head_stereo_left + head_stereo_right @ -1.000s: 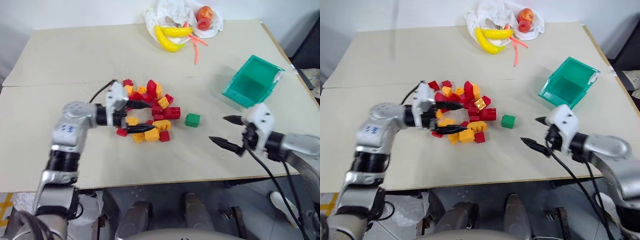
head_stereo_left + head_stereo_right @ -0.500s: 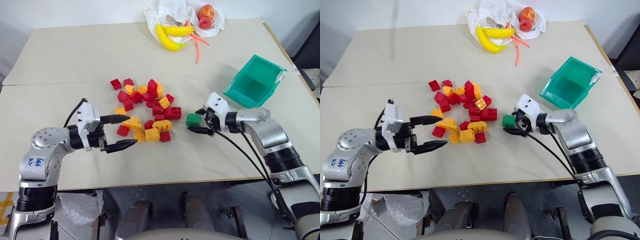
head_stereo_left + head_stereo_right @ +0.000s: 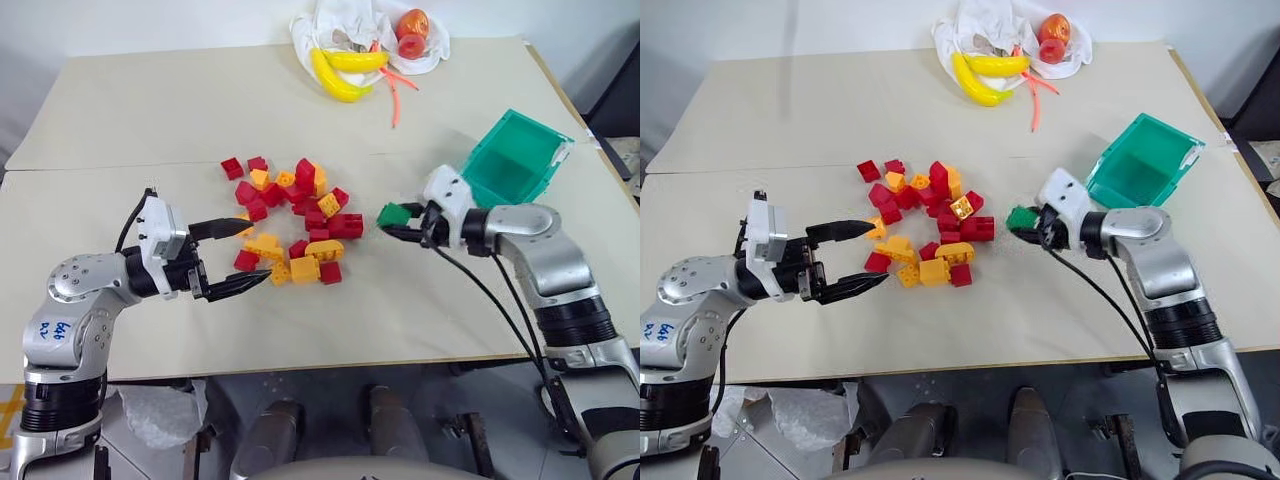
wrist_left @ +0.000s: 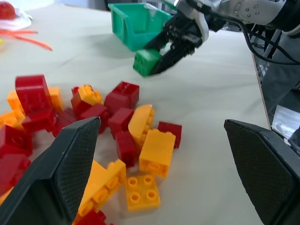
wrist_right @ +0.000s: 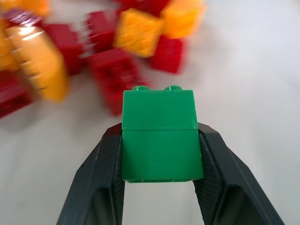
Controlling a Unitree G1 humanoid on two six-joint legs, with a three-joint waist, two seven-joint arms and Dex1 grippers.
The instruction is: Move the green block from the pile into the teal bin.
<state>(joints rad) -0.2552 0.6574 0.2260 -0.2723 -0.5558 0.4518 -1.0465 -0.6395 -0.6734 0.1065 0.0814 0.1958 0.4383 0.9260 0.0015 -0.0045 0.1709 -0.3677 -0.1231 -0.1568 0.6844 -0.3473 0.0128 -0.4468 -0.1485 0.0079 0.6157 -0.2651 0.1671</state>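
My right gripper [image 3: 401, 223] is shut on the green block [image 3: 392, 214], which hangs just above the table to the right of the pile [image 3: 290, 220] of red and yellow-orange bricks. In the right wrist view the green block [image 5: 159, 138] sits clamped between the two black fingers [image 5: 101, 178], studs pointing away. The teal bin [image 3: 514, 161] stands tilted behind and to the right of that gripper. Left of the pile, my left gripper [image 3: 240, 256] is open, its fingers pointing at the bricks and holding nothing.
At the table's far edge lies a white bag [image 3: 340, 25] with bananas [image 3: 340, 72], red fruit [image 3: 411, 30] and orange carrots [image 3: 395, 85]. A seam [image 3: 110, 168] crosses the tabletop behind the pile. The table's front edge runs just below both arms.
My right gripper reached the green block, shut on it and lifted it toward the bin. My left gripper drew back out of the pile toward the left, still open.
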